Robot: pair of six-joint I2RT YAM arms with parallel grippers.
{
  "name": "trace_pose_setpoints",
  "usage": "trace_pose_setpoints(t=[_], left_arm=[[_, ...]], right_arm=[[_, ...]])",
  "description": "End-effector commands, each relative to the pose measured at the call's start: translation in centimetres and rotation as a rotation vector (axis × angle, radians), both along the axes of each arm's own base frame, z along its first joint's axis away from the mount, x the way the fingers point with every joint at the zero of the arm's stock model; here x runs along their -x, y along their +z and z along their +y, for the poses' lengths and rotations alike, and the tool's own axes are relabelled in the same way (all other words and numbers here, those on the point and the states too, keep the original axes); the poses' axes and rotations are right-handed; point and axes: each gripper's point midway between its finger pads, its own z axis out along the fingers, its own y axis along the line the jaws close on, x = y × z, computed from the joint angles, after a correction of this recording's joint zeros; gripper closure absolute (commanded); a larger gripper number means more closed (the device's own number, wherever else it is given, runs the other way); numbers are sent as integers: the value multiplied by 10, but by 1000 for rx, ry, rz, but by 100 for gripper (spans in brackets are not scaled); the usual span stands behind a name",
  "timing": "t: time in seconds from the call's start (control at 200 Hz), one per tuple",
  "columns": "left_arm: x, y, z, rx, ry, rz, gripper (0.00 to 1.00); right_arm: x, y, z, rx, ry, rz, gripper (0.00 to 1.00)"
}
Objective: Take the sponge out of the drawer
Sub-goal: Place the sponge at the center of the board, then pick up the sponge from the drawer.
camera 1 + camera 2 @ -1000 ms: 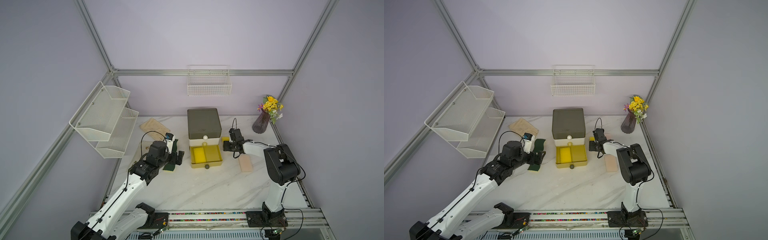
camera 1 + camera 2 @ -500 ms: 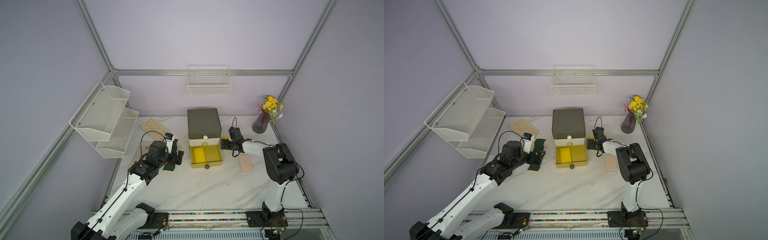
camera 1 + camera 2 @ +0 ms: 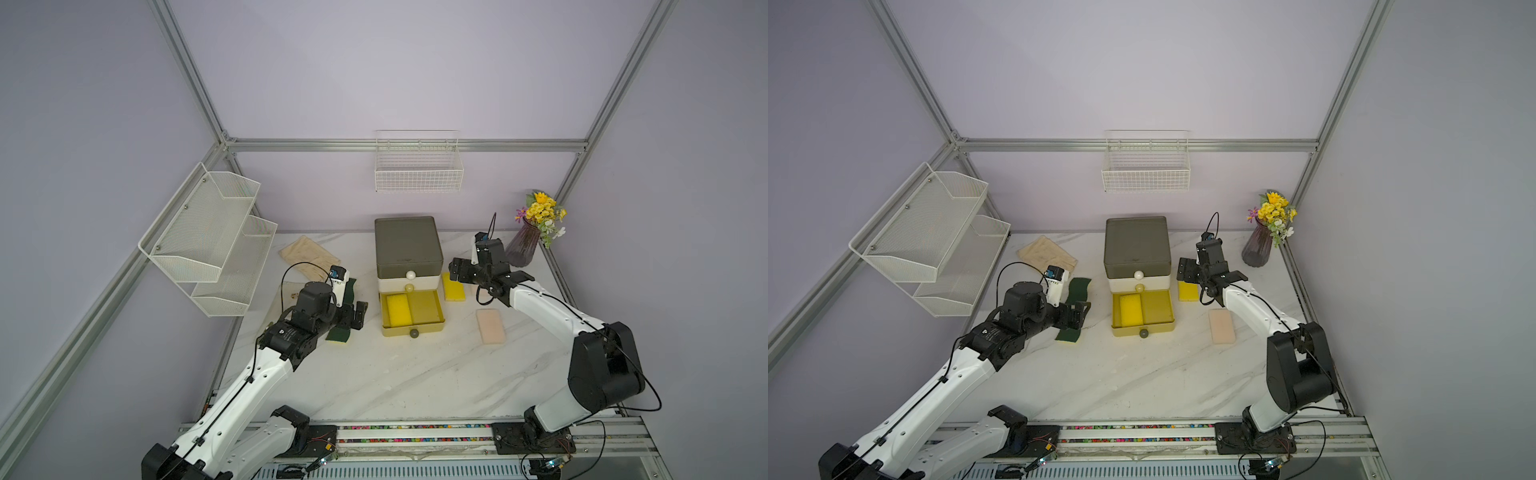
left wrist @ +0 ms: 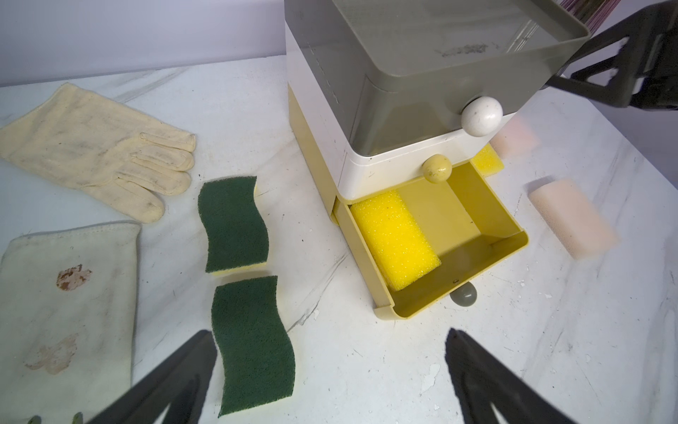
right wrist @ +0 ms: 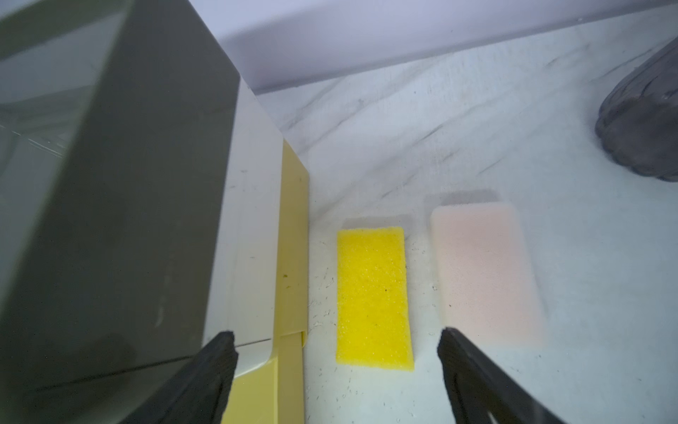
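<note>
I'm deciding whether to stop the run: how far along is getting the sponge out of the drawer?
Done: the bottom drawer is pulled open, and one yellow sponge lies on the table beside the cabinet. In hand: nothing; the right fingers stand open above that sponge, the left fingers open too. Left: a second yellow sponge lies inside the drawer.

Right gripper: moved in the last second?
Yes. Against the vase in a top view, the right gripper has risen up the picture toward it; it is open above the yellow sponge beside the drawer unit.
</note>
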Motion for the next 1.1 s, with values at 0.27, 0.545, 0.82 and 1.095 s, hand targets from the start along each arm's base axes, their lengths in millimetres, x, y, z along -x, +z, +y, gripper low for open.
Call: trace_pose_setpoints(t=[0.27,0.545,0.82,1.095], left_arm=[[-4,12,3,6,7,-55,0],[-4,12,4,2,13,-57,0],[-5,16,11,-8,42,-78,0],[-5,17,12,-8,47,-81,0]], right_arm=[[71,63,37,-79,87,-8,8],[114,53,108,-94,213,57,7],[135,29,151,-90,271,100,7],[132,-16,178,2,265,142,7]])
